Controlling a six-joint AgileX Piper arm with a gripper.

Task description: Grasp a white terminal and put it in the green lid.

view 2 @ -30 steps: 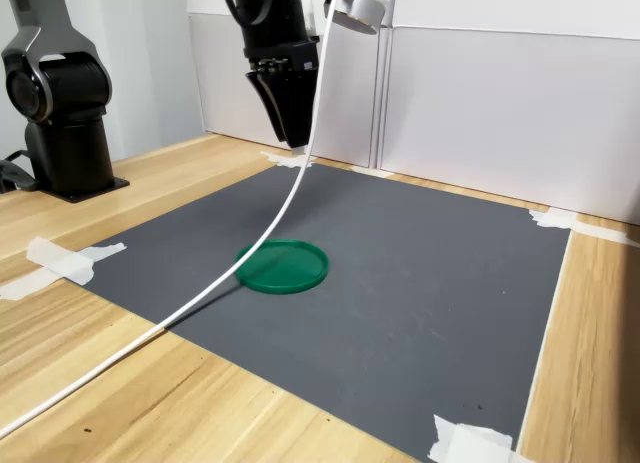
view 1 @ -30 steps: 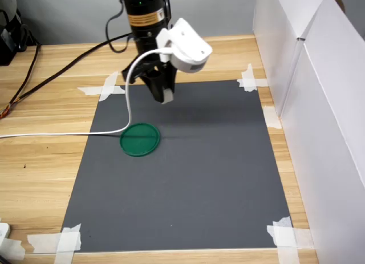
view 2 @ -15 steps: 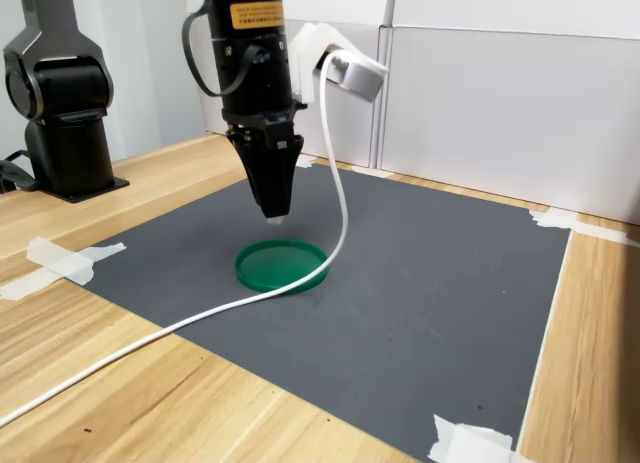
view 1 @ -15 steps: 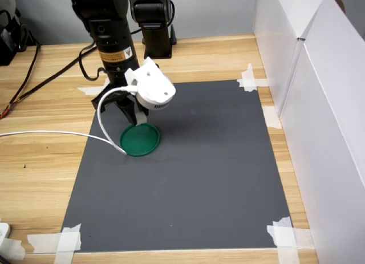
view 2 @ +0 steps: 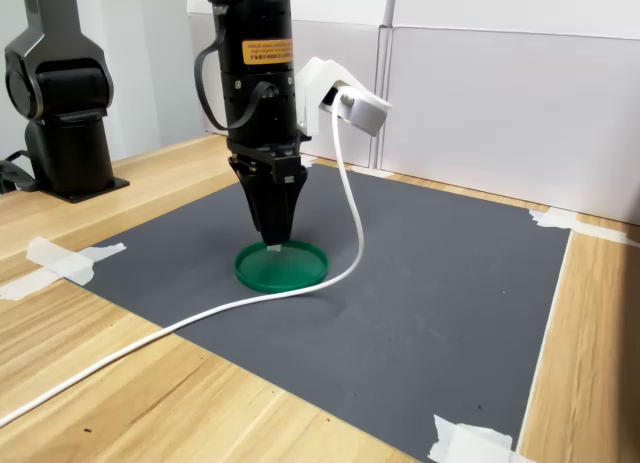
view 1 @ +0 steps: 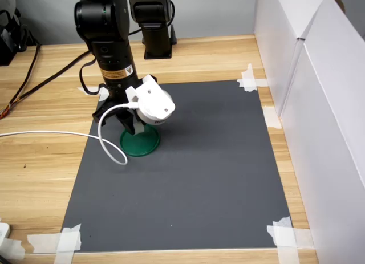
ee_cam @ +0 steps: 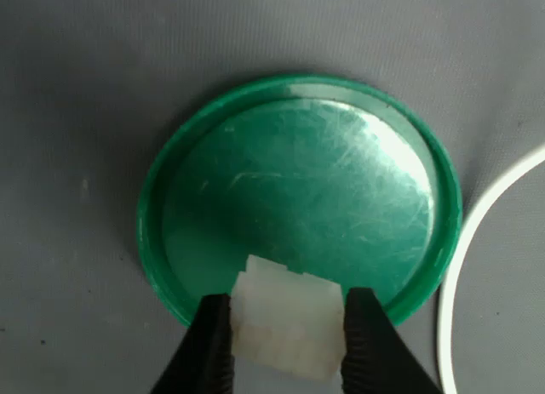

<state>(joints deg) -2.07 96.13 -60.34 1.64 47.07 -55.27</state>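
Tape strip, near corner: white, seen at the mat's nearest corner in the second exterior view.
White cable: laid across the wooden table and the dark grey mat, curving up past the lid to the wrist camera housing.
Green lid: flat on the mat, toward the first exterior view's left; shiny scratched floor and raised rim seen in the wrist view.
White terminal: pinched between the two black fingers, over the lid's inner edge by the rim; whether it touches the lid floor cannot be told.
Gripper: pointed straight down over the lid, jaws narrowed to the terminal's width and clamped on it; tips just above or at the lid surface.
Arm: black, upright above the lid, yellow label visible.
Second black arm base: standing on the table beyond the mat, at the second exterior view's left.
White panels: upright along the mat's far edge.
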